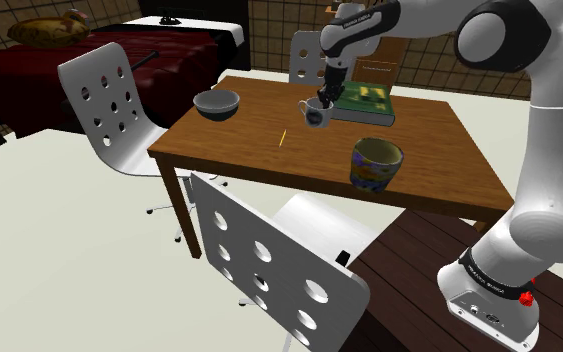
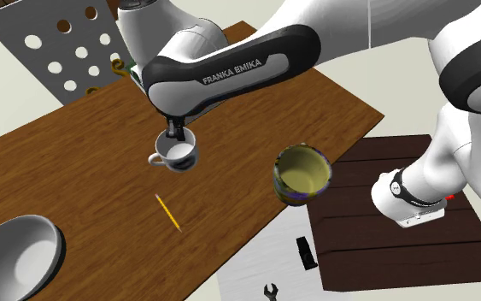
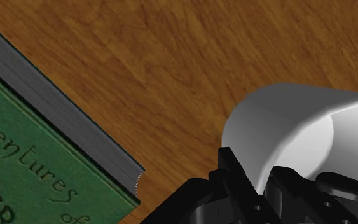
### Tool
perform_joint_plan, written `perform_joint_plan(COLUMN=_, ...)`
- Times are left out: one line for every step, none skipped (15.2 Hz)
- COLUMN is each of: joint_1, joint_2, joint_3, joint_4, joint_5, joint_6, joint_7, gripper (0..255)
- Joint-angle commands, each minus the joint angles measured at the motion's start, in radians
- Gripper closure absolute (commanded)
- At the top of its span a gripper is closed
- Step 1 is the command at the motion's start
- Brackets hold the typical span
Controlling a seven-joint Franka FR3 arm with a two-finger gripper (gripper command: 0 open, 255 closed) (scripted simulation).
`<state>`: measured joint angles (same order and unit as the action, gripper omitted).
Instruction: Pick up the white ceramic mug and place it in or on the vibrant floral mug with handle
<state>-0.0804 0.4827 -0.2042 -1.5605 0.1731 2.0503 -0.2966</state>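
Observation:
My gripper (image 1: 329, 93) is shut on the rim of the white mug (image 1: 315, 113), one finger inside and one outside. The mug (image 2: 177, 155) hangs slightly tilted with its handle toward the second exterior view's left, seemingly just above the wooden table (image 1: 269, 150). In the wrist view a black finger (image 3: 234, 168) presses on the mug's wall (image 3: 285, 127). The floral mug (image 1: 375, 163) stands upright near the table's front edge, to the shoulder view's right of the gripper. Its yellowish inside (image 2: 302, 174) holds nothing.
A green book (image 1: 364, 100) lies right behind the held mug, close to the fingers (image 3: 37, 172). A grey bowl (image 1: 216, 104) and a yellow pencil (image 1: 282, 137) lie on the table. White perforated chairs (image 1: 109, 110) (image 1: 269, 270) stand at its side and front.

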Motion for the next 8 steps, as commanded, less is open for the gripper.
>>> perform_joint_plan(joint_1=0.000, joint_2=-0.011, joint_3=-0.002, joint_4=0.011, joint_5=-0.003, joint_6=-0.022, joint_7=0.002, gripper=255)
perform_joint_plan(joint_1=0.000, joint_2=-0.015, joint_3=-0.003, joint_4=0.019, joint_5=-0.005, joint_6=-0.034, joint_7=0.003, gripper=255)
perform_joint_plan(joint_1=0.000, joint_2=-0.019, joint_3=-0.003, joint_4=0.026, joint_5=-0.006, joint_6=-0.045, joint_7=0.004, gripper=255)
perform_joint_plan(joint_1=0.000, joint_2=-0.023, joint_3=-0.004, joint_4=0.034, joint_5=-0.007, joint_6=-0.057, joint_7=0.006, gripper=255)
perform_joint_plan(joint_1=0.000, joint_2=-0.027, joint_3=-0.004, joint_4=0.042, joint_5=-0.009, joint_6=-0.068, joint_7=0.007, gripper=255)
perform_joint_plan(joint_1=0.000, joint_2=-0.030, joint_3=-0.005, joint_4=0.051, joint_5=-0.010, joint_6=-0.080, joint_7=0.009, gripper=255)
perform_joint_plan(joint_1=-0.001, joint_2=-0.033, joint_3=-0.005, joint_4=0.059, joint_5=-0.011, joint_6=-0.092, joint_7=0.010, gripper=255)
perform_joint_plan(joint_1=-0.001, joint_2=-0.036, joint_3=-0.006, joint_4=0.068, joint_5=-0.012, joint_6=-0.104, joint_7=0.011, gripper=255)
